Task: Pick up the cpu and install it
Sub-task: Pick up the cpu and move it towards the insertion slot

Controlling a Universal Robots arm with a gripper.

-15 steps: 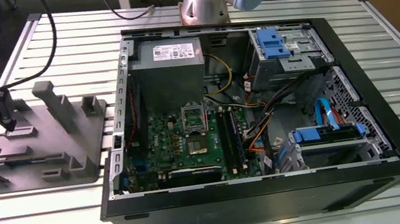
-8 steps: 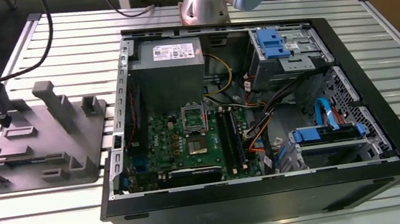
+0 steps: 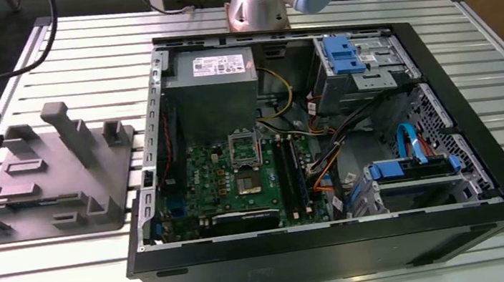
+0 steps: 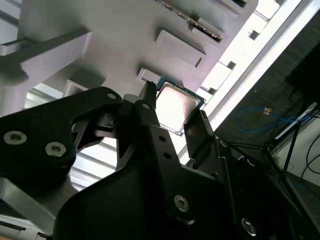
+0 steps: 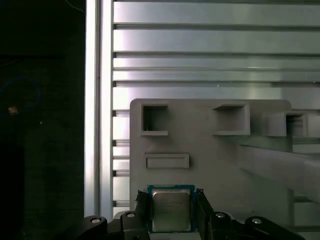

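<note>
we lose the cpu's (image 5: 171,209) near edge behind the pincer (image 5: 171,204). the cpu is held up above the grey fixture (image 5: 215,135), and in both wrist views 2 fingers (image 4: 201,129) pinch its opposite sides.

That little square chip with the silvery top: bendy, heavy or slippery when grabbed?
Probably stiff: the small flat square cpu shows a silver-grey metal lid on a green board. Likely light, being so thin. Its smooth, shiny top may be slippery.
</note>
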